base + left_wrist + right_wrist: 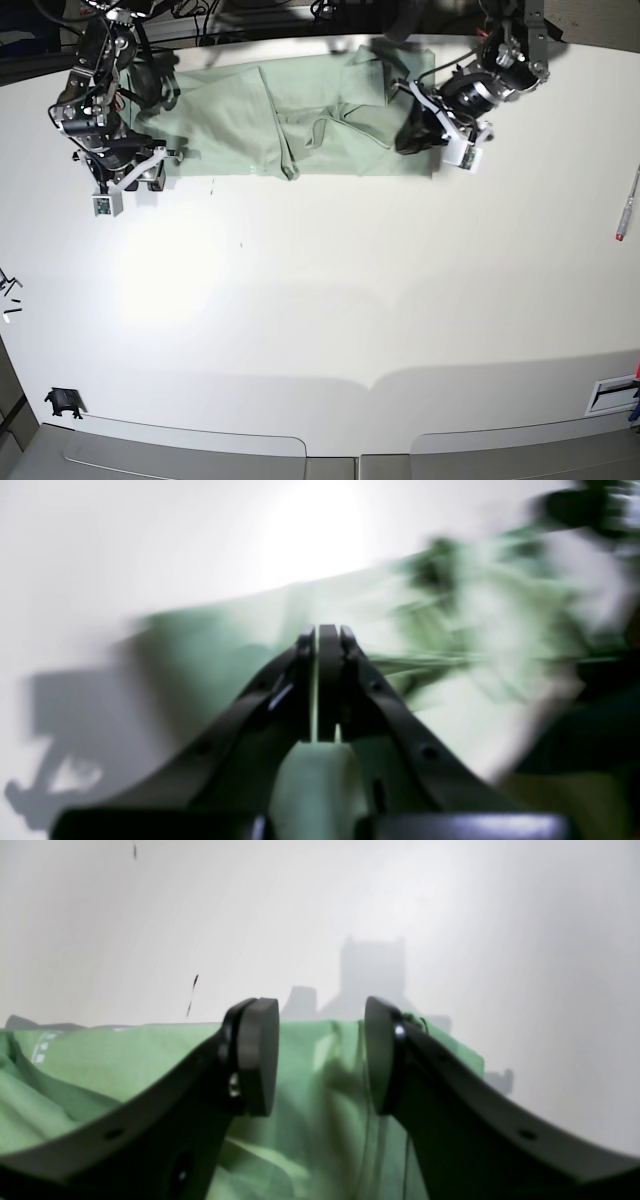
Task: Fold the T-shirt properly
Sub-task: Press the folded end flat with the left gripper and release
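The left hand (320,680), at the base view's upper right, pinches the T-shirt (300,120) to fold it, while the right hand (320,1055) gapes empty over its lower-left edge.

No legible text, label or brand appears anywhere; faint white marks on the T-shirt (42,1047) stay unreadable.

We see bright, even overhead light on the white surface (330,320), with a soft glare patch low on its left. The left wrist view is heavily motion-blurred, the T-shirt (480,625) smeared, a glare spot above. The right wrist view is sharper; gripper shadows fall on the surface beyond.
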You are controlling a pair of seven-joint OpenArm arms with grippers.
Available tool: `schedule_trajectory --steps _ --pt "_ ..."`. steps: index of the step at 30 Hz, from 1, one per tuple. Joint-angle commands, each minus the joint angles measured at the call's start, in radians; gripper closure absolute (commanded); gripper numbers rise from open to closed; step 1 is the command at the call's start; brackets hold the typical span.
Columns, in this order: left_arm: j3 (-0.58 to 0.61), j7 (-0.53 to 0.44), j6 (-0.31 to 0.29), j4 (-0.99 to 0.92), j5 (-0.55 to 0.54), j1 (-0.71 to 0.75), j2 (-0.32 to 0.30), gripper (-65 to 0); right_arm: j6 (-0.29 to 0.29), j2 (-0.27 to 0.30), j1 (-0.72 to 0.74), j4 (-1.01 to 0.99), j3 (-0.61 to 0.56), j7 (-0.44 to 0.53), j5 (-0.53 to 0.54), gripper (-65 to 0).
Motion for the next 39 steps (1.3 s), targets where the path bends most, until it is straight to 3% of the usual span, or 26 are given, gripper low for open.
schedule_trajectory --steps 1,6,11,15,19,25,27,30,33,35,37,39 --pt "0.002 -0.037 0.006 -0.004 0.001 -0.002 0.0 0.0 -0.003 0.014 0.009 0.014 0.005 0.029 0.01 -26.1" --pt "0.028 -0.044 0.007 -0.059 -0.009 -0.002 0.0 0.0 -0.003 0.014 0.009 0.014 0.005 0.034 0.01 -26.1" --pt "0.129 -0.051 0.01 -0.082 -0.004 -0.024 0.001 0.0 -0.003 0.014 0.009 0.014 0.005 0.034 0.01 -26.1" --pt "0.233 -0.052 0.098 -0.082 0.05 -0.076 0.001 0.0 -0.003 0.014 0.009 0.014 0.005 0.034 0.011 -26.1" --pt "0.343 -0.056 0.15 -0.082 0.095 -0.142 0.004 0.0 -0.003 0.014 0.009 0.014 0.005 0.034 0.011 -26.1" --pt "0.43 -0.066 0.144 -0.082 0.094 -0.194 0.056 0.0 -0.003 0.014 0.009 0.014 0.005 0.034 0.011 -26.1" --pt "0.435 -0.057 0.099 -0.079 0.084 -0.203 0.064 0.0 -0.003 0.014 0.009 0.014 0.005 0.034 0.011 -26.1" --pt "0.432 -0.007 0.038 -0.033 0.049 -0.201 0.054 0.0 -0.003 0.014 0.009 0.014 0.005 0.034 0.01 -26.1" --pt "0.432 0.059 0.033 0.056 0.074 -0.195 0.021 0.0 -0.003 0.014 0.009 0.014 0.005 0.034 0.01 -26.1" --pt "0.432 0.074 0.075 0.104 0.168 -0.181 -0.008 0.0 -0.003 0.014 0.009 0.014 0.005 0.034 0.01 -26.1" --pt "0.432 0.058 0.195 0.119 0.269 -0.16 -0.033 0.0 -0.003 0.014 0.009 0.014 0.005 0.034 0.01 -26.1" --pt "0.432 0.037 0.279 0.114 0.346 -0.135 -0.051 0.0 -0.003 0.014 0.009 0.014 0.005 0.034 0.01 -26.1"
